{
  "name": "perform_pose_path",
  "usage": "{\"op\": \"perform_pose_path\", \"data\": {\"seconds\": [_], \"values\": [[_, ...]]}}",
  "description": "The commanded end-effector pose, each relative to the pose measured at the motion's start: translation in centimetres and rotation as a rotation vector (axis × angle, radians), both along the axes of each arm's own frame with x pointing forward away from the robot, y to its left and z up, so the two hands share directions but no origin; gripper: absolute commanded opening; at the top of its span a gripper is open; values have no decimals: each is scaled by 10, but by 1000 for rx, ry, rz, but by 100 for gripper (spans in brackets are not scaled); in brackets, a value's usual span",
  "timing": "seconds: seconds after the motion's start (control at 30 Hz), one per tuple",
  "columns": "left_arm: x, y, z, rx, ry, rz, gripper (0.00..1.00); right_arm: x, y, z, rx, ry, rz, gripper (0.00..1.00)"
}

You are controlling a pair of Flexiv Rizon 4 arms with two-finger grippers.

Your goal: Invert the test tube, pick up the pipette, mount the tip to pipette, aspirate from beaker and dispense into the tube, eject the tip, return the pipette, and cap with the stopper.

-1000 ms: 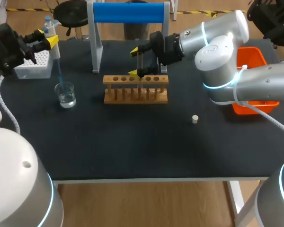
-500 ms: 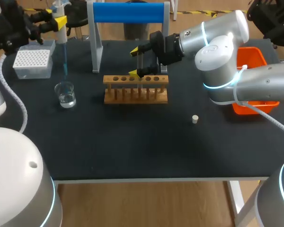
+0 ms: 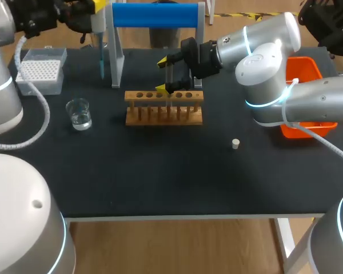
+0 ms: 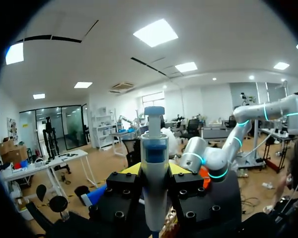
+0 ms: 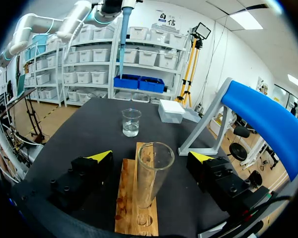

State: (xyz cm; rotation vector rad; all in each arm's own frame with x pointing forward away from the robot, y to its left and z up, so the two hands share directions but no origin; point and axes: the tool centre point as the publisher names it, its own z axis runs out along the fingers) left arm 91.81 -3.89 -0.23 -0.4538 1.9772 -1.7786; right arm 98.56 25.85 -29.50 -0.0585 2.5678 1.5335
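Note:
My left gripper [image 3: 90,8] is high at the back left, shut on the white and blue pipette [image 3: 96,21], whose blue tip [image 3: 102,60] hangs beside the stand's left post. In the left wrist view the pipette [image 4: 154,148] stands upright, clamped between the fingers. A clear test tube [image 5: 151,173] stands mouth up in the wooden rack [image 3: 164,108]. My right gripper [image 3: 163,75] is open around the tube, with a gap on each side. The glass beaker [image 3: 79,113] holds some liquid left of the rack. The small stopper [image 3: 235,143] lies to the rack's front right.
A white tip box [image 3: 41,69] sits at the back left, and a blue-topped stand [image 3: 154,15] rises behind the rack. An orange bin [image 3: 304,68] is at the right edge under my right arm.
My left arm has lifted the pipette off the beaker and carried it up and to the right, toward the blue stand. The right arm has kept still.

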Motion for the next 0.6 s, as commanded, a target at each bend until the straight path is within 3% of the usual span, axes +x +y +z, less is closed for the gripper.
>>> {"op": "perform_pose_path", "data": {"seconds": [0.03, 0.6], "values": [[14, -16, 10, 7, 4, -20, 0, -1, 0, 1, -1, -1, -1, 100], [36, -65, 33, -42, -18, -131, 0, -1, 0, 1, -1, -1, -1, 100]]}}
